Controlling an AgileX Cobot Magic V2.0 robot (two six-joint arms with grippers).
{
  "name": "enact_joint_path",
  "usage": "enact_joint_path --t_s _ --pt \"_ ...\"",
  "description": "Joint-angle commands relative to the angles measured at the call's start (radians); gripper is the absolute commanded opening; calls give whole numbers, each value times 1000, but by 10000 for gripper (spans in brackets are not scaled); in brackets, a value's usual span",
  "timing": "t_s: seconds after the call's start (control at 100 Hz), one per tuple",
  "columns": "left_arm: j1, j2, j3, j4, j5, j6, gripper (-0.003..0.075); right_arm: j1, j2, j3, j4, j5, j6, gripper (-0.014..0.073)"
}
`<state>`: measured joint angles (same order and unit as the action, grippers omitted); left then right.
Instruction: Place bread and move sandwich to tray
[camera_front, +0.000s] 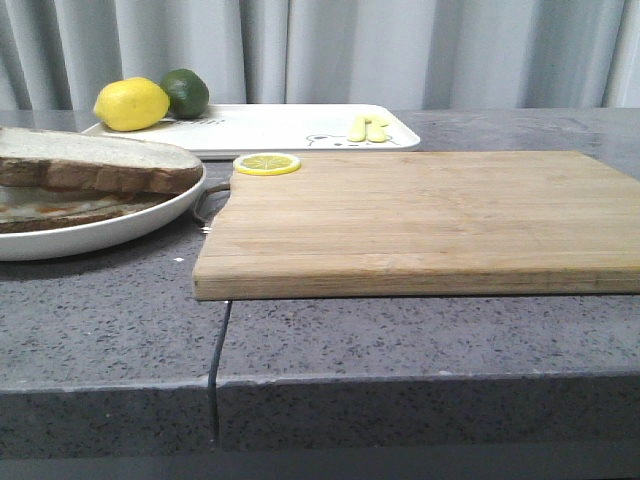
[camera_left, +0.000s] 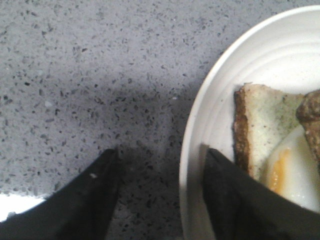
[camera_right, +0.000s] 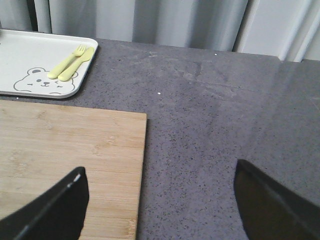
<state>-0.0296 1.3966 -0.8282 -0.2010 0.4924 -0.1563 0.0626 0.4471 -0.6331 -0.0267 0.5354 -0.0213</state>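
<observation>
The round white plate (camera_front: 120, 232) stands at the left of the counter. In it the bread (camera_front: 100, 160), a thick brown-crusted slice, lies on top of the sandwich (camera_front: 70, 208) with its fried egg. The left wrist view shows the sandwich (camera_left: 265, 120), the egg (camera_left: 295, 175) and the plate's rim (camera_left: 210, 100). My left gripper (camera_left: 160, 152) is open, one finger over the counter and one over the plate, the rim between them. My right gripper (camera_right: 160, 170) is open and empty over the right edge of the cutting board (camera_right: 65, 145). The white tray (camera_front: 290, 128) lies at the back.
A lemon (camera_front: 132, 104) and a lime (camera_front: 186, 92) sit on the tray's left end, a yellow fork and spoon (camera_right: 70, 62) by its bear drawing. A lemon slice (camera_front: 267, 163) lies on the wooden cutting board (camera_front: 420, 220). The grey counter's front edge is near.
</observation>
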Motion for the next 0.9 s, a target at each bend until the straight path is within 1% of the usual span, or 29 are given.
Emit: enact_joint_path --t_s 0.0,0.13,0.3,0.54,0.77,0.89 --pt "2 -17 -22 -33 -8 -8 221 -4 6 -27 -12 -72 -5 593" --pt "2 -17 -22 -63 -8 -8 99 -4 6 -27 -12 -72 -5 593" --pt "2 -17 -22 -69 -6 -8 -19 -4 6 -27 -12 -72 -5 593" --pt "2 -29 -22 -79 0 -8 -19 -4 6 -27 -12 -76 -5 593" --pt "2 -108 -25 -165 -6 -8 -19 -4 6 -27 -12 -76 -5 593" --pt "2 -154 -52 -201 0 -8 -19 -4 6 -27 -12 -76 -5 593"
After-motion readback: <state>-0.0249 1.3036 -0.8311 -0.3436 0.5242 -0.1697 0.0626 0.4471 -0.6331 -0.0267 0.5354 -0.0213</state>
